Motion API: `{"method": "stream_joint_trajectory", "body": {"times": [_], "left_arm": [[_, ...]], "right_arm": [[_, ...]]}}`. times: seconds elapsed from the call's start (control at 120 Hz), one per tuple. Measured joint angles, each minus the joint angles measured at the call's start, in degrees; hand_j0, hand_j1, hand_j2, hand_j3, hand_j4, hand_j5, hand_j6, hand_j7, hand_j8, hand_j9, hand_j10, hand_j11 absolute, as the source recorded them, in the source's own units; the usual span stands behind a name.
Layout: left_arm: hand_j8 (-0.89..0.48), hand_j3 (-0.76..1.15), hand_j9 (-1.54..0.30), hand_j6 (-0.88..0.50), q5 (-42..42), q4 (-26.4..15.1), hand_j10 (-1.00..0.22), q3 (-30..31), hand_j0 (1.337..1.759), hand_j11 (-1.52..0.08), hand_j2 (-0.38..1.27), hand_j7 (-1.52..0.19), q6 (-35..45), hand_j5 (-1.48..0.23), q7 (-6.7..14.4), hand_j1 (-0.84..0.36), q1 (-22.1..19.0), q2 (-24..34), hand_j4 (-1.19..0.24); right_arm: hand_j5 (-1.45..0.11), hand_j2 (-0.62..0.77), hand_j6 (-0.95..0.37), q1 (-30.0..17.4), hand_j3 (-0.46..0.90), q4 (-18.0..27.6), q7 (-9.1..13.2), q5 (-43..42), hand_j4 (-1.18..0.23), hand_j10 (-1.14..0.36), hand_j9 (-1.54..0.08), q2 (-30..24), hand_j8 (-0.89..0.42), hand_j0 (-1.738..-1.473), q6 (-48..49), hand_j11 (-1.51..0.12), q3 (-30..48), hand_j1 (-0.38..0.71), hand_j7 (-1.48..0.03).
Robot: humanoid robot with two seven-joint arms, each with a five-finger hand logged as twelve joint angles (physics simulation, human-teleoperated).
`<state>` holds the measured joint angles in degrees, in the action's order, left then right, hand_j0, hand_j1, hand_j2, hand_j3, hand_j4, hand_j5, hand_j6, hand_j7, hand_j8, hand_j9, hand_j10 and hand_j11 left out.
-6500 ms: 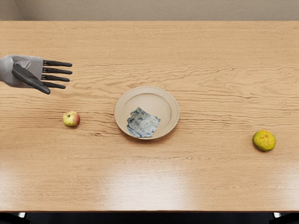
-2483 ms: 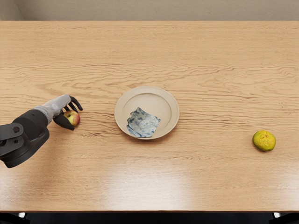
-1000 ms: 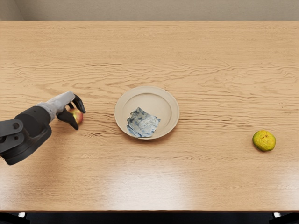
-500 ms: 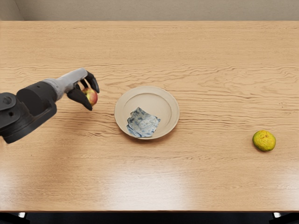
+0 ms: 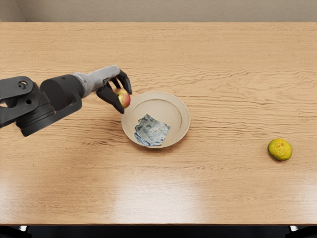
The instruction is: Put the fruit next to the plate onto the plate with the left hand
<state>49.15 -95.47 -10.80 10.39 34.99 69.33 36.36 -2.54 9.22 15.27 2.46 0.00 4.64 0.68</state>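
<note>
My left arm (image 5: 44, 99) is mostly chunky dark grey, near black: rounded, drum-shaped joint housings with a matte plastic look. One housing has a little round cap on its side. Toward the wrist the shell turns pale silvery grey, and that runs over the back of my hand (image 5: 111, 83). Fingers (image 5: 125, 83) are slim, segmented, plain black.

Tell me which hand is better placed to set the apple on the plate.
Left. The left hand holds the apple right at the left rim of the plate; the right one is out of view.
</note>
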Motion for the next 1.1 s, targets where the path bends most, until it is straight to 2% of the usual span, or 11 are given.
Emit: {"method": "stream_joint_trajectory", "body": {"times": [0.117,0.167,0.267,0.358,0.475,0.533,0.642,0.883,0.925,1.1], "left_arm": [[-0.39,0.0,-1.03,-0.42,-1.35,0.49,-0.65,0.03,1.653,-1.04,0.44,-1.03,-0.06,-1.07,-0.01,-0.32,0.8,-2.37,-0.75],[-0.39,0.0,-1.03,-0.41,-1.78,0.84,-0.65,0.06,1.653,-1.04,0.47,-1.03,-0.07,-1.07,-0.01,-0.33,0.97,-2.73,-0.75],[-0.36,0.0,-1.04,-0.39,-2.27,2.05,-0.64,0.09,1.653,-1.05,0.51,-1.04,-0.1,-1.08,-0.03,-0.35,0.96,-6.02,-0.75],[-0.38,0.0,-1.04,-0.39,-2.39,3.53,-0.65,0.09,1.653,-1.05,0.47,-1.04,-0.08,-1.08,-0.05,-0.33,0.99,-9.1,-0.76],[-0.37,0.0,-1.05,-0.4,-2.59,5.58,-0.69,0.13,1.654,-1.06,0.58,-1.05,-0.09,-1.09,-0.07,-0.36,1.07,-12.47,-0.76],[-0.39,0.0,-1.05,-0.41,-2.5,6.78,-0.7,0.23,1.653,-1.06,0.44,-1.05,-0.08,-1.09,-0.04,-0.3,0.95,-12.96,-0.76],[-0.44,0.0,-1.05,-0.45,-2.32,9.95,-0.75,0.37,1.653,-1.06,0.37,-1.05,-0.66,-1.09,-0.02,-0.23,0.73,-15.12,-0.77],[-0.48,0.0,-1.05,-0.5,-1.97,12.81,-0.79,0.52,1.652,-1.06,0.27,-1.05,-1.03,-1.08,0.01,-0.17,0.58,-16.16,-0.77],[-0.48,0.0,-1.0,-0.5,-1.94,12.79,-0.79,0.28,1.653,-1.0,0.29,-0.99,-0.84,-1.02,0.01,-0.17,0.47,-16.15,-0.73],[-0.29,0.0,-0.53,-0.3,-2.21,12.09,-0.42,-1.47,1.656,-0.53,0.14,-0.53,0.85,-0.54,0.01,0.03,0.02,-16.15,-0.39]], "right_arm": [[0.0,0.0,0.0,0.08,0.0,0.01,0.2,0.0,0.0,0.0,0.0,0.0,0.0,-1.658,0.0,0.0,-0.01,-0.35,0.0],[0.0,0.0,0.0,0.11,0.0,-0.01,0.4,0.0,0.0,0.0,0.0,0.0,0.0,-1.658,-0.02,0.0,0.0,-0.35,0.0],[0.0,0.0,0.0,0.15,0.0,-0.05,0.6,0.0,0.0,0.0,0.0,0.0,0.0,-1.658,-0.03,0.0,0.01,-0.35,0.0],[0.0,0.0,0.0,0.16,0.0,-0.08,0.68,0.0,0.0,0.0,0.0,0.0,0.0,-1.658,-0.05,0.0,0.02,-0.35,0.0],[0.0,0.0,0.0,0.16,0.0,-0.14,0.71,0.03,0.0,0.0,0.0,0.0,0.0,-1.658,-0.07,0.0,0.02,-0.35,0.0],[0.0,0.0,0.0,0.17,0.0,-0.15,0.72,0.02,0.0,0.0,0.0,0.0,0.0,-1.658,-0.07,0.0,0.02,-0.35,0.0],[0.0,0.0,0.0,0.17,0.0,-0.17,0.72,0.01,0.0,0.0,0.0,0.0,0.0,-1.658,-0.07,0.0,0.02,-0.35,0.0],[0.0,0.0,0.0,0.17,0.0,-0.19,0.74,0.0,0.0,0.0,0.0,0.0,0.0,-1.658,-0.07,0.0,0.02,-0.35,0.0],[0.0,0.0,0.0,0.17,0.0,-0.18,0.73,0.0,0.0,0.0,0.0,0.0,0.0,-1.658,-0.07,0.0,0.02,-0.35,0.0],[0.0,0.0,0.0,0.18,0.0,-0.17,0.73,0.0,0.0,0.0,0.0,0.0,0.0,-1.658,-0.07,0.0,0.02,-0.35,0.0]]}}
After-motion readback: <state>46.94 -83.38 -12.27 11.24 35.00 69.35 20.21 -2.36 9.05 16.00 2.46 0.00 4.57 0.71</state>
